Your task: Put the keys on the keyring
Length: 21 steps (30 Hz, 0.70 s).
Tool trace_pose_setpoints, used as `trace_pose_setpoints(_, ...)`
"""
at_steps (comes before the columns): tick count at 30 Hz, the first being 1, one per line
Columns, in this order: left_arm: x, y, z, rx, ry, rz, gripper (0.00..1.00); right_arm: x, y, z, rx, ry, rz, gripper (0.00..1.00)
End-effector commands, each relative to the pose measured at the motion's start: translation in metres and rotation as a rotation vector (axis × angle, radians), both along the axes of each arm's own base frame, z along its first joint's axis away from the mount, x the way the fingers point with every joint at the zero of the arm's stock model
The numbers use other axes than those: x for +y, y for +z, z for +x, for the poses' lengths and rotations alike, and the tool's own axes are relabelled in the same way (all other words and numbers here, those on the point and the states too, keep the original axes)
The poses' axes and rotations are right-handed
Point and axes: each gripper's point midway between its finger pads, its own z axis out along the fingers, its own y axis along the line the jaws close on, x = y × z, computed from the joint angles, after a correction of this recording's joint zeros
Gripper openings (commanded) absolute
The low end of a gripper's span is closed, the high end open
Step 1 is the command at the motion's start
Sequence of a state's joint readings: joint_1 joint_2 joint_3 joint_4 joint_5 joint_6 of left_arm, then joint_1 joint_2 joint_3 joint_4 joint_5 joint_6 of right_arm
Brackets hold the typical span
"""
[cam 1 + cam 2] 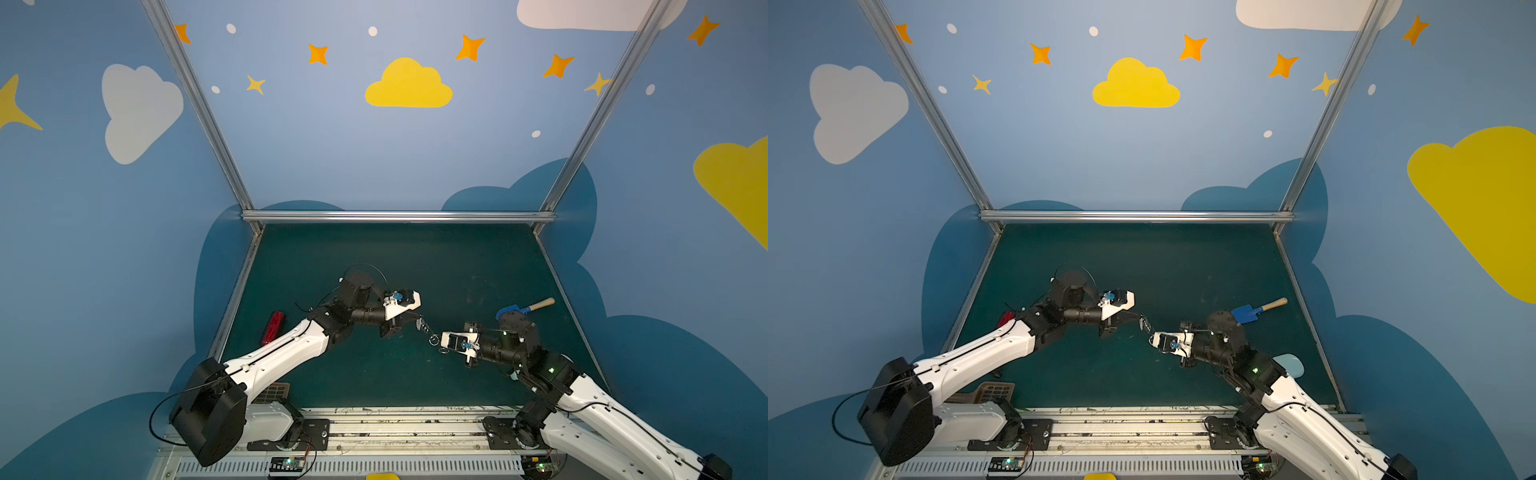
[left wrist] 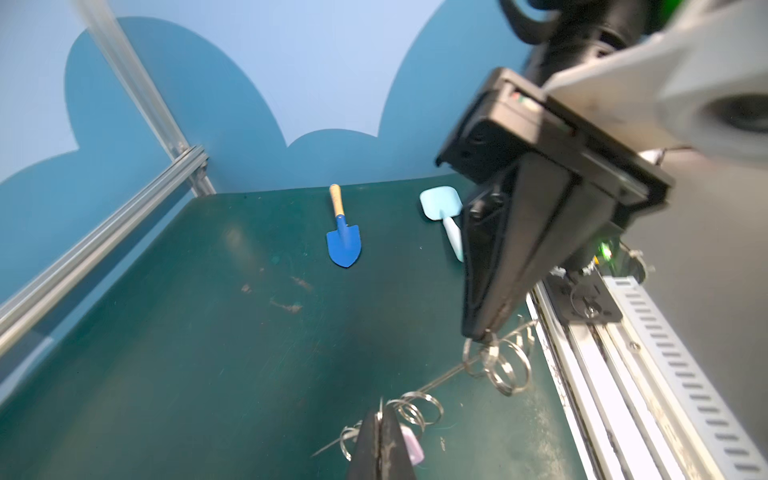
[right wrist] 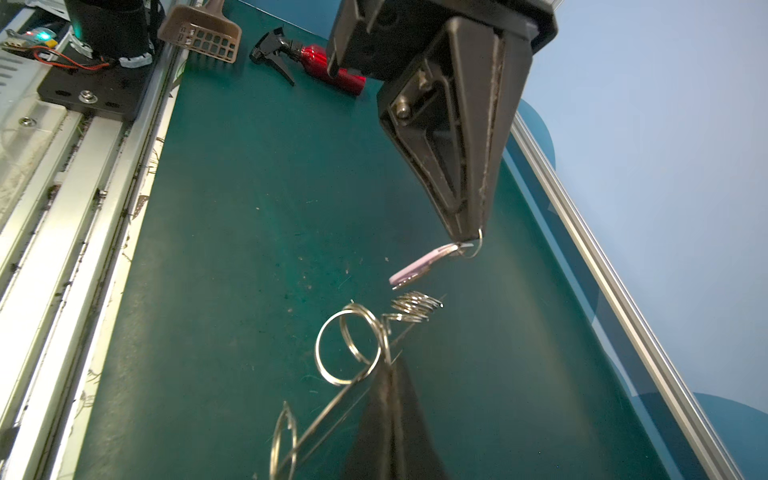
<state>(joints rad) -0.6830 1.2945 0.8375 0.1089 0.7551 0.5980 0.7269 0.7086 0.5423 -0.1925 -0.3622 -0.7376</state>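
Observation:
The keyring (image 1: 426, 328) (image 1: 1146, 322) hangs above the green mat between my two grippers. It shows edge-on as a thin grey plate (image 3: 332, 411) carrying several silver split rings (image 2: 505, 368). My right gripper (image 3: 390, 368) (image 2: 482, 332) is shut on the plate's rim beside a large ring (image 3: 347, 349). My left gripper (image 2: 379, 415) (image 3: 467, 239) is shut on a small split ring. From that ring hangs the key (image 3: 411, 270) (image 2: 411, 449) with its pale oblong head, just above the plate. Whether that small ring is joined to the plate I cannot tell.
A blue trowel (image 1: 519, 309) (image 2: 343, 245) with a wooden handle lies at the back right. A pale blue spatula (image 2: 440, 203) lies by the right arm. A red spray bottle (image 3: 328, 66) and a brown slotted scoop (image 3: 203, 33) lie at the left. Metal rails (image 1: 399, 419) run along the front.

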Motion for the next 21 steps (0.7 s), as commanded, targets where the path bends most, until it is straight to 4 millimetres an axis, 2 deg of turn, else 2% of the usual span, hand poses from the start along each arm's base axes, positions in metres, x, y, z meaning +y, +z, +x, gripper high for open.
trace_pose_setpoints(1, -0.003, 0.006, -0.014, -0.087, -0.063, 0.02, 0.04, 0.002, 0.019, -0.004, -0.008, 0.025, 0.029, 0.0)
trace_pose_setpoints(9, -0.01, 0.007, -0.026, -0.178, -0.103, 0.057, 0.04, 0.002, 0.022, -0.008, -0.019, 0.054, 0.018, 0.0)
trace_pose_setpoints(21, -0.016, 0.008, -0.033, -0.241, -0.134, 0.079, 0.04, 0.004, 0.021, -0.014, -0.014, 0.091, 0.016, 0.0)
